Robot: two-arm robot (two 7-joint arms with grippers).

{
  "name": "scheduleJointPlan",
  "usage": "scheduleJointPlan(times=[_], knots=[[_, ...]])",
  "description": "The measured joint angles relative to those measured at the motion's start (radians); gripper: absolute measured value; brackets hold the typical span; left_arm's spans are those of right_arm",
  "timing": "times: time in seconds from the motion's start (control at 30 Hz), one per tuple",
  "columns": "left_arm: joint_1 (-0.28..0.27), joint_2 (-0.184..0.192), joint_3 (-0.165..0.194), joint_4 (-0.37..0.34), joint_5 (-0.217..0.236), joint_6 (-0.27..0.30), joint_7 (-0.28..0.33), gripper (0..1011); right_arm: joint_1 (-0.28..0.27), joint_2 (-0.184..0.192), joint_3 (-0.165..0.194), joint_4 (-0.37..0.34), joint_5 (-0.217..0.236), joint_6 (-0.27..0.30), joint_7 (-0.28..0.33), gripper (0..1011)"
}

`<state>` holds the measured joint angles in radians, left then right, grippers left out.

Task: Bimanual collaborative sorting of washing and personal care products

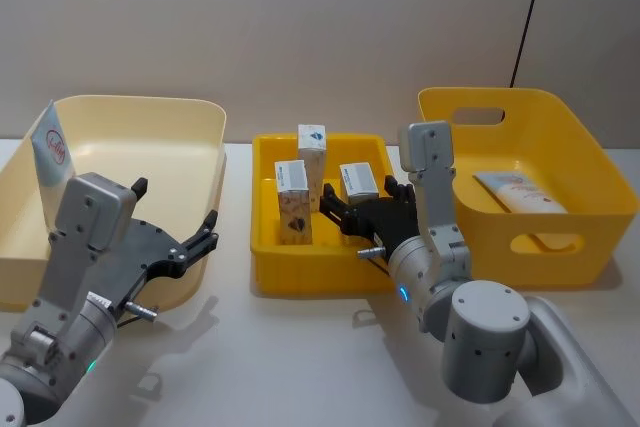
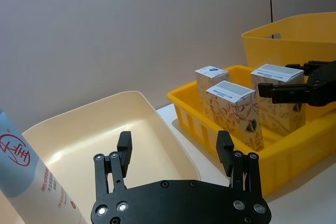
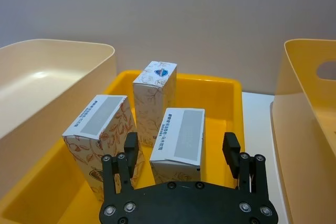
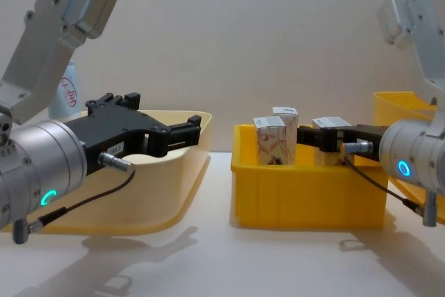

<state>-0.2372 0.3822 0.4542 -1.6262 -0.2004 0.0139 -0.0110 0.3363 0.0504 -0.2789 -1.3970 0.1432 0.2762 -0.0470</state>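
Right end effector (image 1: pixel 352 219), open and empty, reaches into the middle tray (image 1: pixel 300 280) with its fingers flanking the right-hand carton (image 1: pixel 358 180); left end effector (image 1: pixel 185 244), also open and empty, hovers over the near rim of the cream bin (image 1: pixel 190 107) at 9 o'clock. Judged step: approach to grasp that carton; next, advance and close squarely across its sides. Three white cartons with reddish-brown swirls occupy the tray, all upright (image 1: pixel 293 202). One tube (image 1: pixel 52 147) stands in the cream bin; another (image 1: pixel 520 192) lies in the yellow bin (image 1: pixel 560 127) at 3 o'clock.
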Motion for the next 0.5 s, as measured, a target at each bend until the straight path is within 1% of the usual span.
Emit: scheduleJointPlan(times=[0.07,0.2,0.27,0.3,0.37,0.4,0.47,0.5], knots=[[0.000,0.000,0.000,0.000,0.000,0.000,0.000,1003,0.002,-0.001,0.000,0.003,-0.001,0.001,0.001,978],[0.000,0.000,0.000,0.000,0.000,0.000,0.000,1003,0.004,-0.002,0.001,0.006,-0.001,0.003,0.002,905],[0.000,0.000,0.000,0.000,0.000,0.000,0.000,1003,0.005,-0.003,0.001,0.007,-0.002,0.004,0.003,818],[0.000,0.000,0.000,0.000,0.000,0.000,0.000,1003,0.005,-0.003,0.001,0.008,-0.002,0.004,0.003,818],[0.000,0.000,0.000,0.000,0.000,0.000,0.000,1003,0.006,-0.004,0.001,0.010,-0.002,0.005,0.003,742],[0.000,0.000,0.000,0.000,0.000,0.000,0.000,1003,0.006,-0.004,0.001,0.010,-0.002,0.006,0.003,731],[0.000,0.000,0.000,0.000,0.000,0.000,0.000,1003,0.007,-0.004,0.001,0.011,-0.003,0.006,0.004,646],[0.000,0.000,0.000,0.000,0.000,0.000,0.000,1003,0.007,-0.004,0.001,0.011,-0.003,0.006,0.004,627]])
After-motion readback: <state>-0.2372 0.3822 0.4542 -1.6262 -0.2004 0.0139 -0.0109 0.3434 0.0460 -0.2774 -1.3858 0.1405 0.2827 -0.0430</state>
